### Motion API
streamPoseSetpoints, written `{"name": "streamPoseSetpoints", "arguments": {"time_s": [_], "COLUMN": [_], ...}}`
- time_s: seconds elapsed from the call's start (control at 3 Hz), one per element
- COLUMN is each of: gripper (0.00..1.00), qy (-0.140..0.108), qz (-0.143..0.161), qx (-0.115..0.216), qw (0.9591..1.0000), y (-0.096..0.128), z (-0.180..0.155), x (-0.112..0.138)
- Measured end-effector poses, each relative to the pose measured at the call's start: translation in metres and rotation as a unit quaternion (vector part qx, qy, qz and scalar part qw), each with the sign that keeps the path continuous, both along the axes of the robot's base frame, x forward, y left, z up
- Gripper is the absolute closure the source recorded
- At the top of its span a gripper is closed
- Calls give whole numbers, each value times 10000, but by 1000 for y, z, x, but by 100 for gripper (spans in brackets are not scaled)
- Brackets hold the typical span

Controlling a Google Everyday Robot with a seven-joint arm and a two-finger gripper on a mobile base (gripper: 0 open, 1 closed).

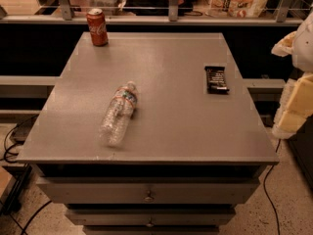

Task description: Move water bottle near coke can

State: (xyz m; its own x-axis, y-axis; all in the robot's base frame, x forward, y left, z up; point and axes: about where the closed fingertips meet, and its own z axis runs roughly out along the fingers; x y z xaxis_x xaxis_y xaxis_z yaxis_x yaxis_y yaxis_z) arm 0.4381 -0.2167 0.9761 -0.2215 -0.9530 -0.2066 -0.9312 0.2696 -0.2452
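The water bottle [119,114] is clear and ribbed, with a white cap and a red-and-blue label band. It lies on its side on the grey cabinet top [166,116], left of centre, cap pointing away. The coke can [97,27] is red with a silver top and stands upright at the far left corner of the top, well apart from the bottle. My gripper [295,89] shows as white and pale yellow parts at the right edge of the view, beyond the cabinet's right side and far from both objects.
A black snack bar [216,79] lies on the right part of the top. Drawers [146,192] face me below the front edge. A railing and shelf [171,13] run behind the cabinet. Cables lie on the floor at the left and right.
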Motion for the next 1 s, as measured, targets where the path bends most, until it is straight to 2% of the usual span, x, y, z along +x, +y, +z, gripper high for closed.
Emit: {"name": "streamPoseSetpoints", "arguments": {"time_s": [0.33,0.67,1.0], "gripper": [0,0,0], "qy": [-25,-51,-11], "qz": [-24,-111,-201], "qx": [77,367,981], "qw": [10000,9993,9950], "y": [4,18,49], "z": [1,2,4], "x": [1,5,18]}}
